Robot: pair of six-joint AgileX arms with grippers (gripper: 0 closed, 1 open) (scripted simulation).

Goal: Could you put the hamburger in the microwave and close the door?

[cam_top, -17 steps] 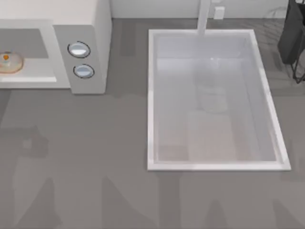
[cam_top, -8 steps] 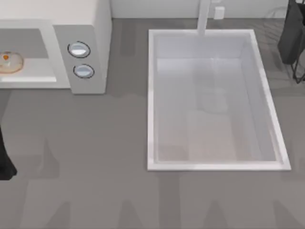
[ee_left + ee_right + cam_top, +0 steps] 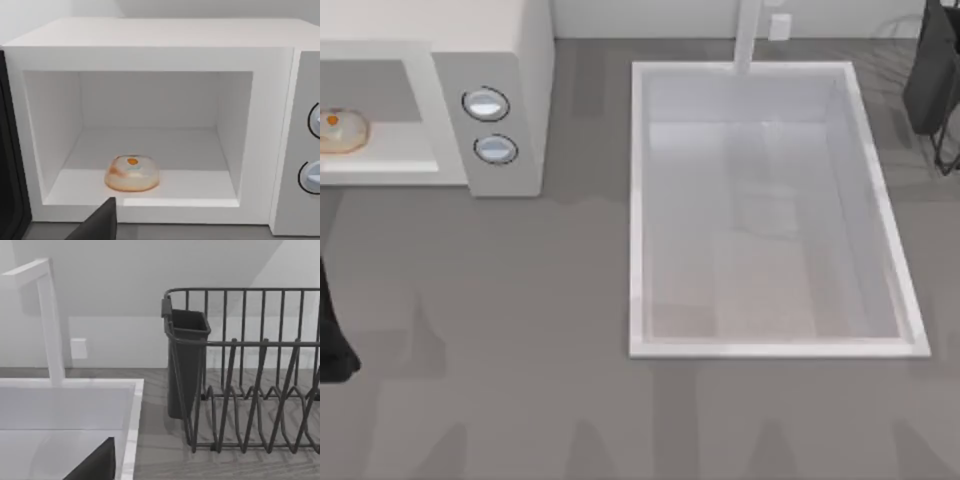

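- The hamburger [image 3: 132, 173] is sitting inside the microwave [image 3: 150, 50], near the cavity's front edge.
- The left gripper [image 3: 97, 225] is hovering just before the microwave; whether it is open I cannot tell.
- Placing looks done; next, swinging the dark door [image 3: 10, 165] closed.

Microwave [image 3: 490, 60] and door [image 3: 10, 165] partly cut off.

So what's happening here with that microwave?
The hamburger already sits on the floor of the microwave, near the front of the open cavity. The door stands swung open at the cavity's side and is not yet closed. The left arm is at the table's left edge, facing the microwave. Nothing is being held. The sink lies to the right.
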